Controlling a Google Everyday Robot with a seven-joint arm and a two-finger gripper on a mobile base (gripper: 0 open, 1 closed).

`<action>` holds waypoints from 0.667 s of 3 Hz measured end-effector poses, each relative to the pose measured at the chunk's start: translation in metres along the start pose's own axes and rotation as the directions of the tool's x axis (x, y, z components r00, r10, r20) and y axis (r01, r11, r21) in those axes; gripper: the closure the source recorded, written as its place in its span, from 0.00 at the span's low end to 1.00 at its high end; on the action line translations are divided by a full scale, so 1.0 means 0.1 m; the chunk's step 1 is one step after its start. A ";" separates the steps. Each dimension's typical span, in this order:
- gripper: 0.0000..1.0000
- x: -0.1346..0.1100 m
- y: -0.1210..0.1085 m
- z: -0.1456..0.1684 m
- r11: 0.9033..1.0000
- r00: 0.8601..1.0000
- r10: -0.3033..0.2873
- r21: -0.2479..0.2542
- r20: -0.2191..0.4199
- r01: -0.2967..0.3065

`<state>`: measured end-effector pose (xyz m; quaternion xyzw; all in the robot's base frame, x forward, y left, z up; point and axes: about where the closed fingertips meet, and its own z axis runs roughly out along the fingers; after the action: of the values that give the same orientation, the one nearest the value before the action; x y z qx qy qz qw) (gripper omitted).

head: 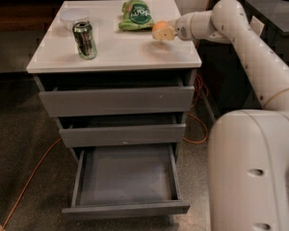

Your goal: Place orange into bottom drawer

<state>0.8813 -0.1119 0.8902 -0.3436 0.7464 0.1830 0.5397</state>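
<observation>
The orange (158, 28) is at the right side of the white cabinet top (120, 52), just right of the green snack bag. It hangs slightly above the surface, with a faint shadow beneath it. My gripper (164, 32) reaches in from the right and is shut on the orange. The arm (231, 28) stretches back toward the right edge. The bottom drawer (125, 208) is pulled out toward me, and its shallow grey box holds nothing. The two drawers above it are nearly closed.
A drinks can (85, 39) stands at the left of the cabinet top, with a clear plastic bowl (73, 16) behind it. A green snack bag (136, 14) lies at the back centre. My white arm (253, 177) fills the lower right. An orange cable (31, 177) runs along the floor.
</observation>
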 end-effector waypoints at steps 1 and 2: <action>1.00 -0.36 0.17 -0.53 0.996 0.993 -0.084 0.033 0.079 0.082; 1.00 -0.62 0.44 -1.18 0.989 0.979 -0.138 0.074 0.152 0.128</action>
<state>0.7812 -0.1383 0.9848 -0.3598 0.6827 0.1491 0.6183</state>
